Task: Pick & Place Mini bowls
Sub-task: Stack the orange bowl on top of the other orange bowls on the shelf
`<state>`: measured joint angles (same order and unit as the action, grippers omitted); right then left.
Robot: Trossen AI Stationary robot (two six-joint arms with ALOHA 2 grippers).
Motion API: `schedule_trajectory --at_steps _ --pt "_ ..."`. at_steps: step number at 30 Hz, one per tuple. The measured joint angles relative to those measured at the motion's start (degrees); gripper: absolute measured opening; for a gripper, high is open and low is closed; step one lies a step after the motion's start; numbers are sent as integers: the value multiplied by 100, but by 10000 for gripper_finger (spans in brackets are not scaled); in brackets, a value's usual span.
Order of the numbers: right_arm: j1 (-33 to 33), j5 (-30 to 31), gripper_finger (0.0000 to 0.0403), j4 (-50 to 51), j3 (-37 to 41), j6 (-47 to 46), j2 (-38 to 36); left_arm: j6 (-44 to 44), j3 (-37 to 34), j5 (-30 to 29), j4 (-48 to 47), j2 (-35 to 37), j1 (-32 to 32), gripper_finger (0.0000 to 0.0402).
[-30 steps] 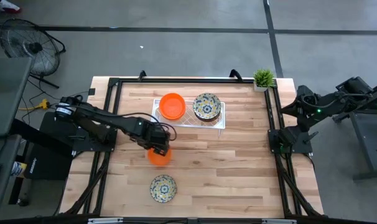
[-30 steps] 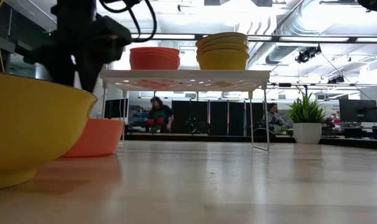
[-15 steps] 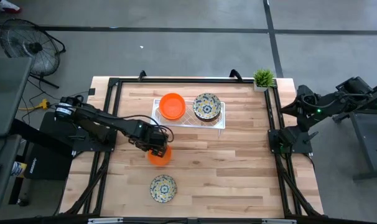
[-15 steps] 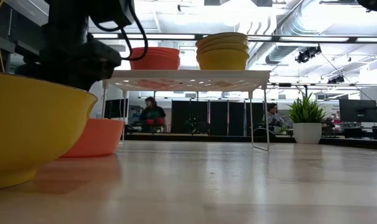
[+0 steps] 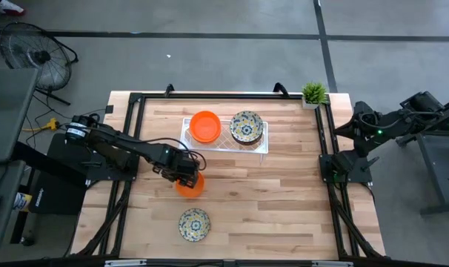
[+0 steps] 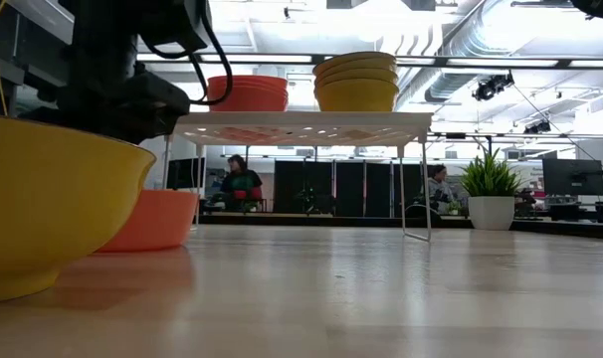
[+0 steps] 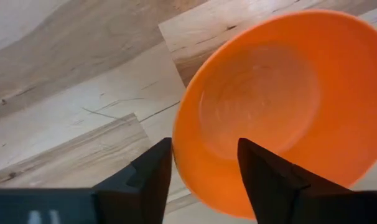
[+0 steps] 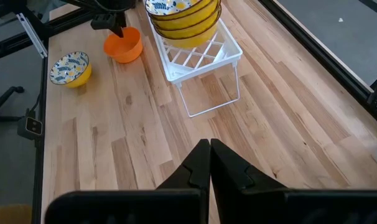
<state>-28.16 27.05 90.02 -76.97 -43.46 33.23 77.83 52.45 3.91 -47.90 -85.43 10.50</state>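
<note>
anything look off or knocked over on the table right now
Nothing stands out. The loose orange bowl and the floral bowl both sit upright on the table, and the two stacks on the white rack look even. The left gripper has its jaws open at the orange bowl's rim; the right gripper waits off to the side.

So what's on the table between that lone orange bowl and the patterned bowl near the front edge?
Nothing: in the high view only bare wood separates the orange bowl from the patterned bowl. The left gripper sits at the orange bowl's far side, not between them.
</note>
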Motion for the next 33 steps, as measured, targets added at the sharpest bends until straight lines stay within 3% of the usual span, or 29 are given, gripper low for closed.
schedule_trajectory --at_steps 8,29,33 --pt "1 -1 0 0 0 2 0 10 -4 -181 -98 0 0 128" --pt "2 0 0 0 0 -17 2 -84 -330 -25 251 -4 0 124" --pt "0 13 0 0 0 -17 0 -103 -330 20 257 -4 0 104"
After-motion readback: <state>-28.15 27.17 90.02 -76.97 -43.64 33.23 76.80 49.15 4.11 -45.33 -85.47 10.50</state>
